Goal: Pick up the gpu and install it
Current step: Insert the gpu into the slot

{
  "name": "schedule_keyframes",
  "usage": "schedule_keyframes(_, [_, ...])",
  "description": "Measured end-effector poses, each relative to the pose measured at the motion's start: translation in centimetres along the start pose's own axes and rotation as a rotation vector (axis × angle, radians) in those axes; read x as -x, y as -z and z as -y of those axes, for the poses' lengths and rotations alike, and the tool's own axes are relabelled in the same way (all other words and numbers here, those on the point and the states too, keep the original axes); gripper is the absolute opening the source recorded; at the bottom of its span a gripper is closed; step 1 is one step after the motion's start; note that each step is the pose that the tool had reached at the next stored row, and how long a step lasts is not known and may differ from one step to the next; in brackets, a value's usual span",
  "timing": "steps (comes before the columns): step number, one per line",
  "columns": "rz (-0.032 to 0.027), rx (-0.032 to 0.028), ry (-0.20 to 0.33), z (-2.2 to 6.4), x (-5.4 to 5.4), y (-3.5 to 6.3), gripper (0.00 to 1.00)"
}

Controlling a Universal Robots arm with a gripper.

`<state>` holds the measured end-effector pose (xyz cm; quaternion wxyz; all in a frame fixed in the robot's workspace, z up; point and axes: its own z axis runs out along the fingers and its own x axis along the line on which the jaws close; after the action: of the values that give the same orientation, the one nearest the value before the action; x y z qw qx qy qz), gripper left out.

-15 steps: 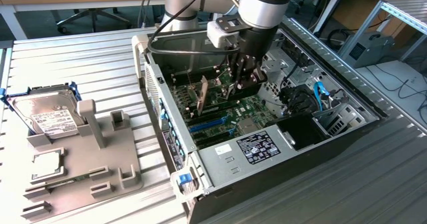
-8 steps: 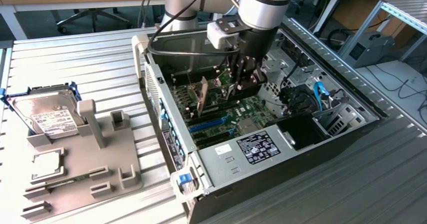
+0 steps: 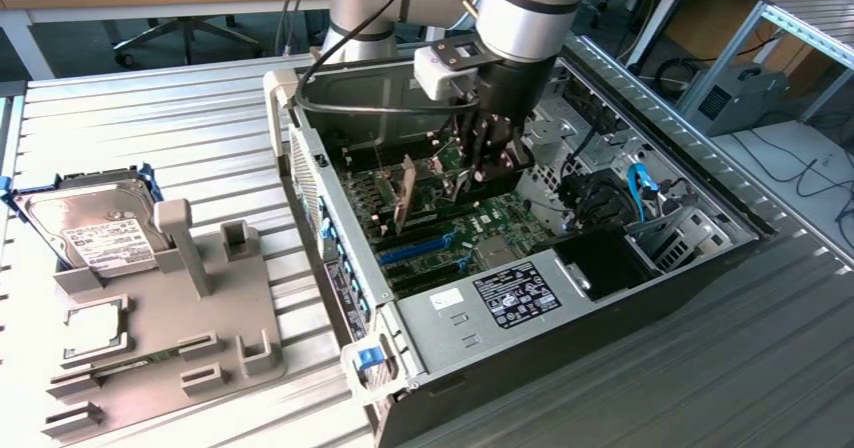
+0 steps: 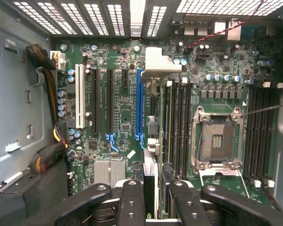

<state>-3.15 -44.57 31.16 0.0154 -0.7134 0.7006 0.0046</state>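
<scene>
My gripper (image 3: pixel 478 173) reaches down into the open computer case (image 3: pixel 334 268), just over the green motherboard (image 3: pixel 441 223). It is shut on the gpu (image 3: pixel 491 183), a dark slim card held upright. In the wrist view the gpu (image 4: pixel 152 174) runs edge-on between the two black fingers (image 4: pixel 132 202), away from my gripper (image 4: pixel 155 200) to its pale end bracket (image 4: pixel 160 61) at the case's slotted rear wall. The card stands right beside the long blue slot (image 4: pixel 139 103), parallel to it. I cannot tell whether its lower edge touches the slot.
A grey fixture tray (image 3: pixel 160 308) at the exterior view's left carries a silver hard drive (image 3: pixel 94 233) and a square processor chip (image 3: pixel 94 328). Inside the case are the power supply (image 3: pixel 521 293), memory slots (image 4: pixel 179 122), the open processor socket (image 4: pixel 217 141) and cable bundles (image 4: pixel 47 94).
</scene>
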Motion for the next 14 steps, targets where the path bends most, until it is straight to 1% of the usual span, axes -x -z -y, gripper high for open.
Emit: schedule_keyframes(14, [0.0, 0.0, 0.0, -0.18, -0.08, -0.28, 0.26])
